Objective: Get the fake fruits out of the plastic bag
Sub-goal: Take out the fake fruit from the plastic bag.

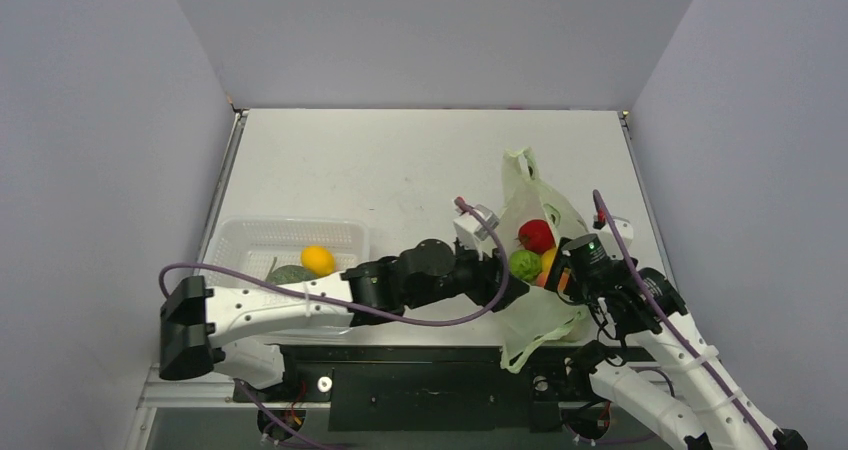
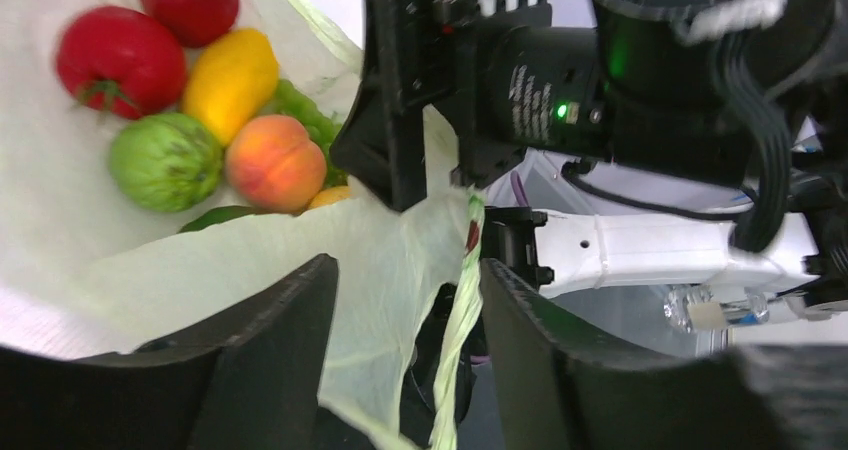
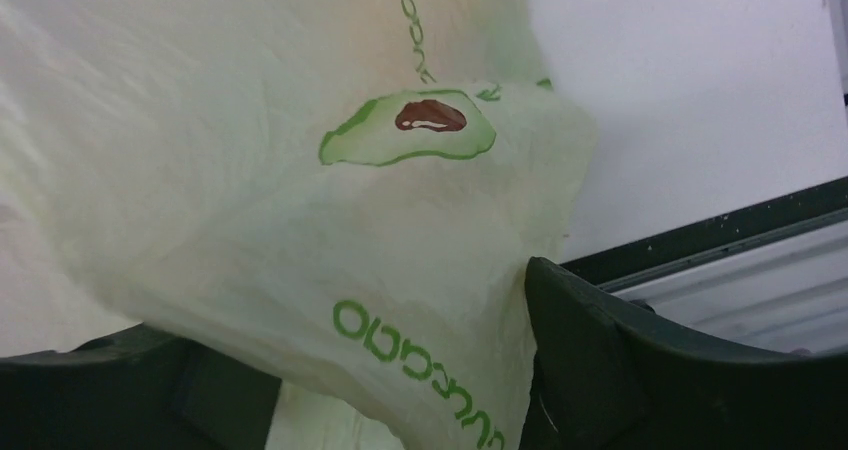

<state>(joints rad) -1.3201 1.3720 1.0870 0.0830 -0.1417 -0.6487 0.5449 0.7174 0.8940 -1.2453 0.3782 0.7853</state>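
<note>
The plastic bag (image 1: 545, 315) lies open at the right of the table, and several fake fruits show in its mouth. In the left wrist view I see a red tomato (image 2: 110, 60), a second red fruit (image 2: 188, 2), a yellow fruit (image 2: 230, 80), a light green fruit (image 2: 165, 160) and a peach (image 2: 275, 162). My left gripper (image 1: 505, 270) is open at the bag's near rim, with the bag's edge (image 2: 380, 250) and twisted handle between its fingers (image 2: 410, 330). My right gripper (image 1: 560, 270) is open against the bag's right side, and the printed film (image 3: 250, 200) bulges between its fingers (image 3: 400, 370).
A clear white latticed basket (image 1: 250, 235) stands at the near left and holds a yellow fruit (image 1: 318, 260) and a dark green one (image 1: 290, 274). The left arm stretches across the table's near edge. Grey walls enclose the table on three sides.
</note>
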